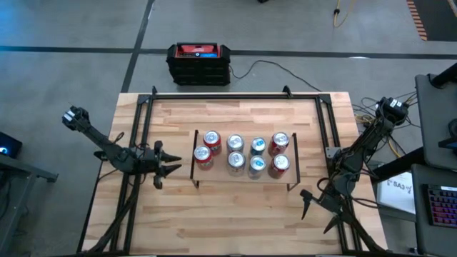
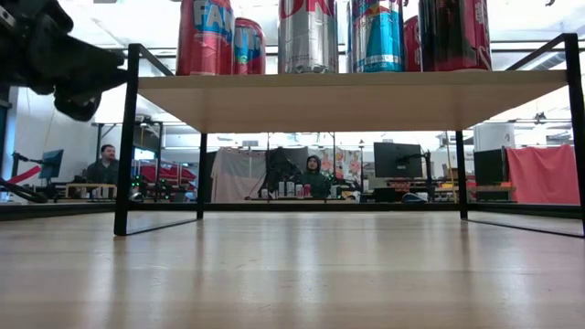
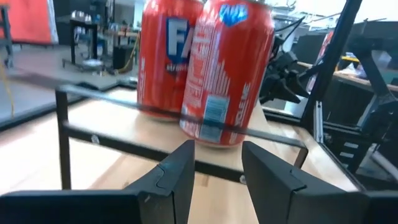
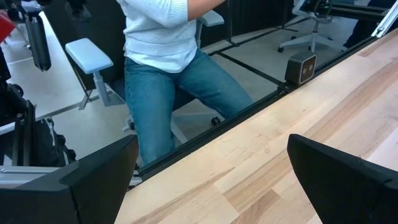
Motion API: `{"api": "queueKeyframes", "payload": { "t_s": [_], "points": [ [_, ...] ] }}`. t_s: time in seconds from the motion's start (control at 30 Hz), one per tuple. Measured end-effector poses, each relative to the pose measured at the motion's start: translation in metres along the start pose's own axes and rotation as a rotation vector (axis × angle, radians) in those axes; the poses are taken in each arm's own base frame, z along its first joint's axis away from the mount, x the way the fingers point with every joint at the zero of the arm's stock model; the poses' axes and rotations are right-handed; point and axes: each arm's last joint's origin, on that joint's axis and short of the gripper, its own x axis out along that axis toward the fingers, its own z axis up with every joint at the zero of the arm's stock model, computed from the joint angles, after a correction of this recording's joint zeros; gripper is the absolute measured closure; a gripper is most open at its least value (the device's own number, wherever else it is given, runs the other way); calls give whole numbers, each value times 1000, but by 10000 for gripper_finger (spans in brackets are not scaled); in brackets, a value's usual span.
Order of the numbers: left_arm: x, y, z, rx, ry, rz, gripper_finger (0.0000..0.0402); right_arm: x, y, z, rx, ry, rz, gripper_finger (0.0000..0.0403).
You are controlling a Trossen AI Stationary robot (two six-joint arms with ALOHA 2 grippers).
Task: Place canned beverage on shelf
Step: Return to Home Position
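1. Cans [image 2: 307,37] are standing on the shelf [image 2: 347,99]. The low view's upper edge is cutting off the front ones' tops, and the rear ones are showing only partly, if at all, behind the front ones.
2. From above, eight cans are sitting in two rows of four on the shelf, which is standing at the middle of the table [image 1: 235,214]. By column from the left arm's side they are showing red, silver, blue and red.
3. In the left wrist view, two red cans [image 3: 230,68] are filling the middle. A black rail [image 3: 186,115] is crossing in front of them, and the other six cans are lying out of sight.
4. In the low view, a dark gripper mass is hanging at the upper left corner, partly out of frame, and its fingers are not making out clearly there.
5. The left gripper [image 1: 173,163] is hovering just beside the shelf's left end and pointing at it. Its arm is reaching in low from the table's left edge. Its fingers [image 3: 180,177] are standing apart, gripping nothing.
6. The right gripper [image 1: 314,207] is hanging over the table's front right corner, well apart from the shelf. Its arm is folding back toward the right edge. Its fingers [image 4: 93,180] are spreading wide, holding nothing.
7. Beyond the table edge, the right wrist view is showing a seated person [image 4: 168,74], cut off above the chest.
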Motion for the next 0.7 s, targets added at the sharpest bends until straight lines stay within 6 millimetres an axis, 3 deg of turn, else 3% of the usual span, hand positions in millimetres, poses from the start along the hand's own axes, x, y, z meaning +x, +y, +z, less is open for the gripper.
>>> {"api": "queueKeyframes", "payload": {
  "t_s": [0.7],
  "points": [
    [-11, 11, -4, 149, 58, -43, 283, 0, 0, 0, 1, -1, 0, 3]
  ]
}}
